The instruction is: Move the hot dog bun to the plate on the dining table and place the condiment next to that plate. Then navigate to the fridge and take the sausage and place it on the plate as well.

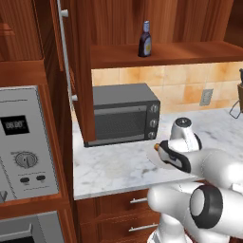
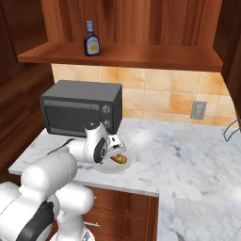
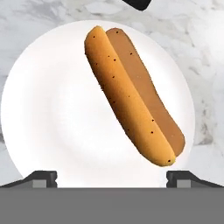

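The orange-brown hot dog bun lies slantwise on a small plain white dish on the marble counter. My gripper hovers right above it, open, with its fingertips spread wider than the bun and nothing between them. From the right base view the bun shows just under the hand. The dark brown condiment bottle stands on the wooden shelf above, also seen as the condiment from the right. The grey-rimmed plate, dining table, fridge and sausage are out of view.
A dark microwave stands on the counter behind the dish, close to the hand. A built-in oven panel fills the left wall beside a wooden cabinet side. A wall outlet sits on the tiled backsplash.
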Available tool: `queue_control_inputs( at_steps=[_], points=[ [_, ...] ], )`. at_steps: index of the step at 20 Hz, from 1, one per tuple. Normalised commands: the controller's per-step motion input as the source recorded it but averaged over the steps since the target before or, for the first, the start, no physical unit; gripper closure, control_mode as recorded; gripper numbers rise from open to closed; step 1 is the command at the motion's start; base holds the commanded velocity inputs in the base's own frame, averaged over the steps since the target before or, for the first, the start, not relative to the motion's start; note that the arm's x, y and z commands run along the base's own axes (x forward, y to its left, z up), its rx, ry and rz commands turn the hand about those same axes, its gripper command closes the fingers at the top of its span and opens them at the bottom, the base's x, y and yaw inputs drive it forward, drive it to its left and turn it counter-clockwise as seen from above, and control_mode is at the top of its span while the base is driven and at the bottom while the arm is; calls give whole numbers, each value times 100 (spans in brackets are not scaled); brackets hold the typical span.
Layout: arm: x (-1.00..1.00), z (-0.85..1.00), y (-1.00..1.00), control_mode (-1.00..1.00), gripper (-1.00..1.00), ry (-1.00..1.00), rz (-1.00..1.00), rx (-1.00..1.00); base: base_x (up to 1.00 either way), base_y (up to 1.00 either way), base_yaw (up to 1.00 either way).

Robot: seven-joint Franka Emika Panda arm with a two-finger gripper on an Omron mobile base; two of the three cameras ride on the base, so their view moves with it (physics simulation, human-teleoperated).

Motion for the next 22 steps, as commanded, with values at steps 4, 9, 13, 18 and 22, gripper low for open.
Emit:
queue_control_inputs(
  at_steps=[4, 9, 13, 18, 22],
  points=[
    [29, -18, -2, -100, -100, 0, 2, 0, 0, 0, 0],
    [28, 0, -4, -100, -100, -1, 1, 0, 0, 0, 0],
    [42, 0, -5, -100, -100, 0, 0, 0, 0, 0, 0],
    [58, -15, -11, -100, -100, 0, 3, 0, 0, 0, 0],
    [11, -77, -3, -100, -100, 3, 3, -5, 0, 0, 0]
  ],
)
